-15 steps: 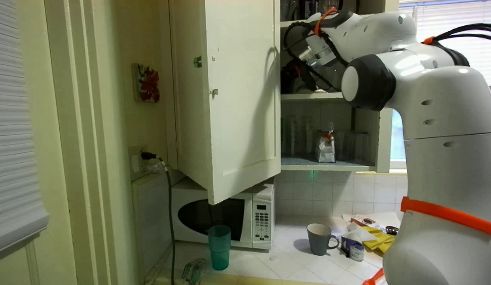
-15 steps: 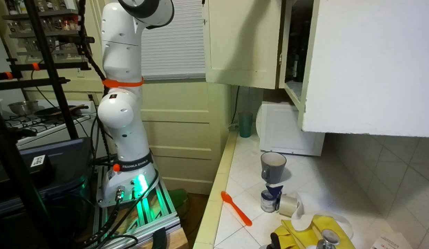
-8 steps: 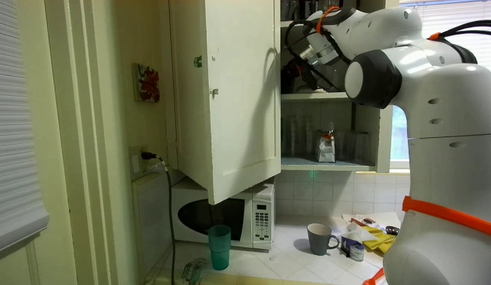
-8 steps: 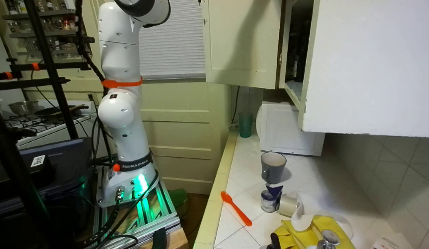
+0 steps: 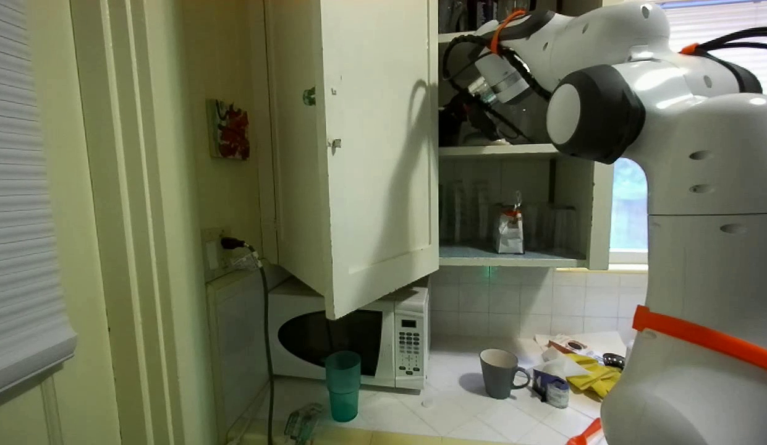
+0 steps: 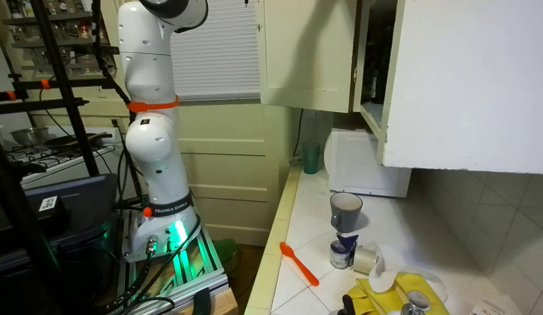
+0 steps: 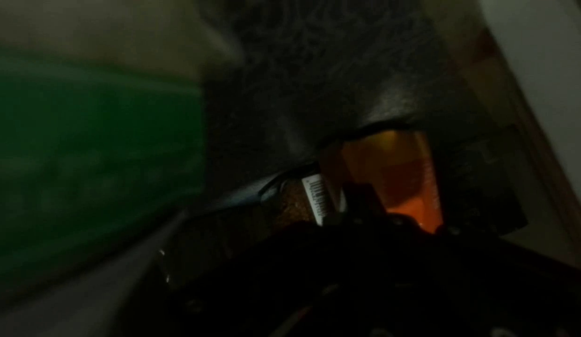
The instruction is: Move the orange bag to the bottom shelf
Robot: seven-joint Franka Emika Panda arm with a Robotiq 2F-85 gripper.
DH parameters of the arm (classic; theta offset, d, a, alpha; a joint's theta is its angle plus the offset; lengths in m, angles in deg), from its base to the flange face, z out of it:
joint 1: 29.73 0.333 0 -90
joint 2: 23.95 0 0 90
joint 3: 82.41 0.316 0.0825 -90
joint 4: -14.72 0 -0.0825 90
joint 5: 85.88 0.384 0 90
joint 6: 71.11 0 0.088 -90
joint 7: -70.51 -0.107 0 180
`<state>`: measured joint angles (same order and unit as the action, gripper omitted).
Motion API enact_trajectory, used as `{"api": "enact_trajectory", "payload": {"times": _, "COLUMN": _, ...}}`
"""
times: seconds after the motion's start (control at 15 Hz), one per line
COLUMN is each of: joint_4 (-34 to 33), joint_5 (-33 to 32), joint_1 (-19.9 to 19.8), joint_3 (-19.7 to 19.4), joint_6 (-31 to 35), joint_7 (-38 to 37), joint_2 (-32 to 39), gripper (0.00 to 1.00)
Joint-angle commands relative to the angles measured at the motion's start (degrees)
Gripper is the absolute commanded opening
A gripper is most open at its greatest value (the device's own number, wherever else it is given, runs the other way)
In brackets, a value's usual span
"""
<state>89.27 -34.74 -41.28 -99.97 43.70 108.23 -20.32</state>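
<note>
The orange bag (image 7: 402, 168) shows in the dark wrist view, orange-yellow, just beyond my gripper's black fingers. My gripper (image 7: 363, 199) overlaps the bag's lower left part there. It is too dark to tell whether the fingers touch or hold the bag. In an exterior view the gripper (image 5: 455, 117) is a dark shape inside the cupboard, above the middle board. The bag is not visible in either exterior view. The bottom shelf (image 5: 473, 252) is the cupboard's lowest board, below the gripper.
A jar with brown contents and a barcode (image 7: 295, 201) stands beside the bag. A large green object (image 7: 93, 154) is at left. The bottom shelf holds a white-and-orange packet (image 5: 510, 232) and clear glasses (image 5: 562, 227). The middle board (image 5: 500, 149) and open door (image 5: 383, 154) border the arm.
The arm's elbow and upper links have shifted right and slightly up in an exterior view. The hand stays at nearly the same place in the cupboard. The things on the shelves have not moved.
</note>
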Motion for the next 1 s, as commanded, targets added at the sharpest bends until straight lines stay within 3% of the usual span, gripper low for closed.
{"api": "enact_trajectory", "payload": {"times": 0.0, "joint_4": 6.41, "joint_5": -4.25, "joint_1": 1.2, "joint_3": 0.5, "joint_6": 4.05, "joint_7": -0.29, "joint_2": -4.98, "gripper": 0.0}}
{"api": "enact_trajectory", "payload": {"times": 0.93, "joint_4": 20.08, "joint_5": -17.97, "joint_1": 0.84, "joint_3": 2.53, "joint_6": 11.9, "joint_7": -3.58, "joint_2": -17.66, "gripper": 0.0}}
